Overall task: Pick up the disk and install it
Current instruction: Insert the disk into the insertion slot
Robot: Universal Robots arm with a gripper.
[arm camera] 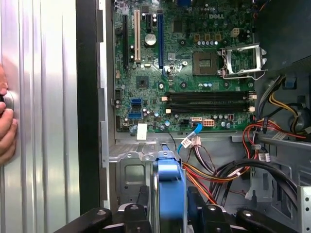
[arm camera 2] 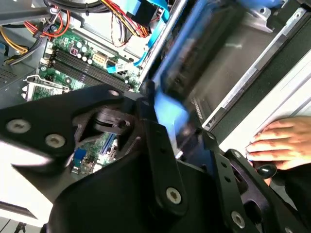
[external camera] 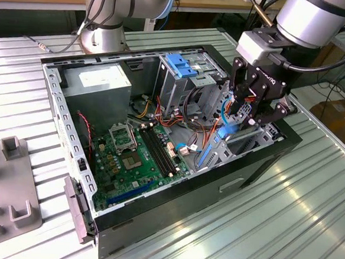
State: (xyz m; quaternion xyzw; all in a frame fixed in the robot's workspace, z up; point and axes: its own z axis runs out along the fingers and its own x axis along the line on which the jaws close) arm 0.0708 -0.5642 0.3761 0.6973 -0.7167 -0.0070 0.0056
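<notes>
exterior view, arm (external camera: 315, 20) angled down, tool (external camera: 240, 112) gripping tilted disk (external camera: 225, 133), inside computer case (external camera: 173, 208)

The disk (arm camera: 169, 189) showed a bright blue frame, and the gripper (external camera: 239, 117) holding it was matt black. The circuit board (external camera: 136, 155) was green with black slots, and red, orange and yellow wires (external camera: 162, 114) lay at one o'clock from it in the exterior view. The case (external camera: 216, 189) was black; the table (external camera: 284, 232) was silver with ribbed stripes.
</notes>
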